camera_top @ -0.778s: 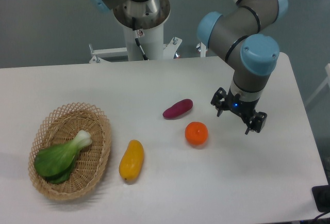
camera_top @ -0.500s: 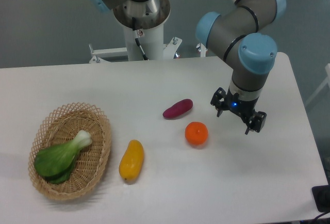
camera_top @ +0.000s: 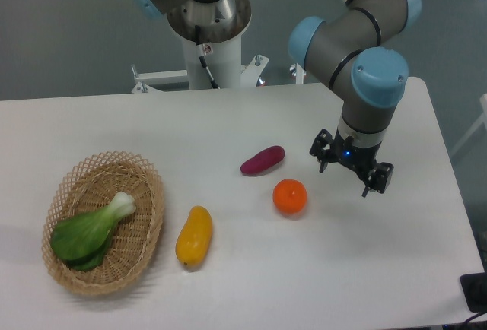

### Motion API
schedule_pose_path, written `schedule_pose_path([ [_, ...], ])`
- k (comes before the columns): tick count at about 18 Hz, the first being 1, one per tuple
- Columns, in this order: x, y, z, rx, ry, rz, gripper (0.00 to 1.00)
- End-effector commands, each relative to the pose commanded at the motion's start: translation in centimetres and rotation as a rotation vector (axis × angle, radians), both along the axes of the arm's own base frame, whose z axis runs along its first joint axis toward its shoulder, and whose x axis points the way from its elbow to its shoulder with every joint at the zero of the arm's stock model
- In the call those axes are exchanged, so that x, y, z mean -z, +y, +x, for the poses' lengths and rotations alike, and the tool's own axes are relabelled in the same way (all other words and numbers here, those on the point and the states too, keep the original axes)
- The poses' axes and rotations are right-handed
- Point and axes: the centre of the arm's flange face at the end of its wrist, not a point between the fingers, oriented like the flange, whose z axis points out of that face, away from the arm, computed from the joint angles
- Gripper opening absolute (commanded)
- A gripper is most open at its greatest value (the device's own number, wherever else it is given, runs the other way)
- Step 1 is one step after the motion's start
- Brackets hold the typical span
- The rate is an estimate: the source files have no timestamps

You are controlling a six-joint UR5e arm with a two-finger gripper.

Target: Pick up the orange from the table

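**Desk:** Where does the fruit sit?

**Photographer:** The small round bright orange fruit (camera_top: 290, 197) rests on the large white rectangular table (camera_top: 251, 277), right of centre. The grey-and-blue arm's black two-finger gripper (camera_top: 351, 170) hangs just to its right and a little farther back, apart from it, jaws spread open with nothing between them.

**Desk:** What crowds it?

**Photographer:** A purple oblong sweet potato (camera_top: 262, 160) lies near the orange, up and to the left, not touching. An elongated yellow-orange mango-like fruit (camera_top: 194, 236) lies to the lower left, farther off. Neither sits between the gripper and the orange; the strip of table separating them is bare white.

**Desk:** And the far side?

**Photographer:** A woven wicker basket (camera_top: 144, 227) stands at the left end of the table, well apart from the orange, holding a green leafy vegetable with a pale stalk (camera_top: 90, 228). A second grey-and-blue arm hangs behind the table's back edge, with a dark object (camera_top: 475, 290) poking in at the lower right corner, too cropped to identify.
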Motion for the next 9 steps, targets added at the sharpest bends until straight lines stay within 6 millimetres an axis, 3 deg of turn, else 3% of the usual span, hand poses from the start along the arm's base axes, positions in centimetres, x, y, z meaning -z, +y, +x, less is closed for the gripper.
schedule_pose_path([
  [4, 0.3, -0.2, 1.7, -0.025, -0.022, 0.003, 1.0],
  [9, 4.1, 0.7, 4.7, -0.014, -0.085, -0.039, 1.0],
])
